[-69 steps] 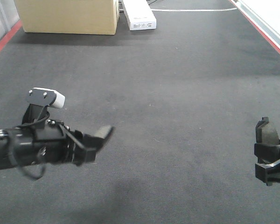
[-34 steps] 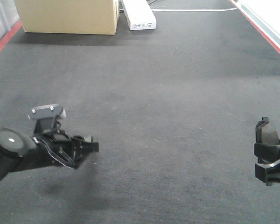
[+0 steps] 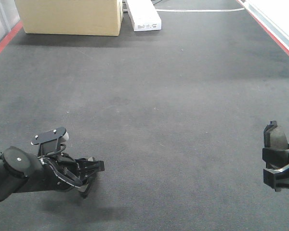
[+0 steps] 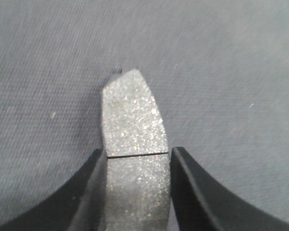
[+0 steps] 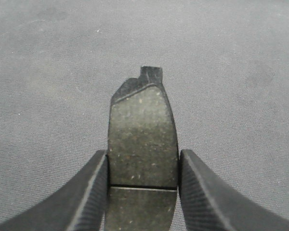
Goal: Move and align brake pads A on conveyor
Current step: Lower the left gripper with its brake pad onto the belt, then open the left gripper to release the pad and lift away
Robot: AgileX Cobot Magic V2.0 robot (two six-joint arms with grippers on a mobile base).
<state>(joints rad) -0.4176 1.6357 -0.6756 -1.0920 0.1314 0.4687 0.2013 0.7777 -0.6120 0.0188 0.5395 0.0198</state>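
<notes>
Front view: your left arm sits low at the near-left of the conveyor belt [image 3: 183, 96], with a shadow on the belt right under it. The left gripper [image 3: 90, 169] points toward the belt's middle.

Left wrist view: the left gripper [image 4: 137, 153] is clamped on the left-hand brake pad [image 4: 132, 115], one finger against each long edge. The pad is speckled grey. Its thin groove crosses at about fingertip level, and the far half sticks out past the fingers, tapering to a small nub. Only belt fabric lies behind it, and you cannot tell whether the pad touches the belt. From the front this pad can be partly picked out, its grey ends showing above and below the fingers.

Your right gripper [image 3: 278, 161] is at the near-right edge of the belt, partly cut off by the frame. The right-hand brake pad [image 3: 275, 137] stands out beyond the fingers.

Right wrist view: the right gripper [image 5: 142, 161] is closed on the right-hand brake pad [image 5: 142, 130], with the fingers pressed to both long edges. The groove sits a little behind the fingertips and a notched tab is at the far tip. Its height above the belt is unclear.

The two pads are well apart, on opposite sides of the belt.

At the far end, a cardboard box [image 3: 70, 17] and a white carton [image 3: 143, 15] rest on the belt. A red edge strip [image 3: 5, 41] runs along each side.
</notes>
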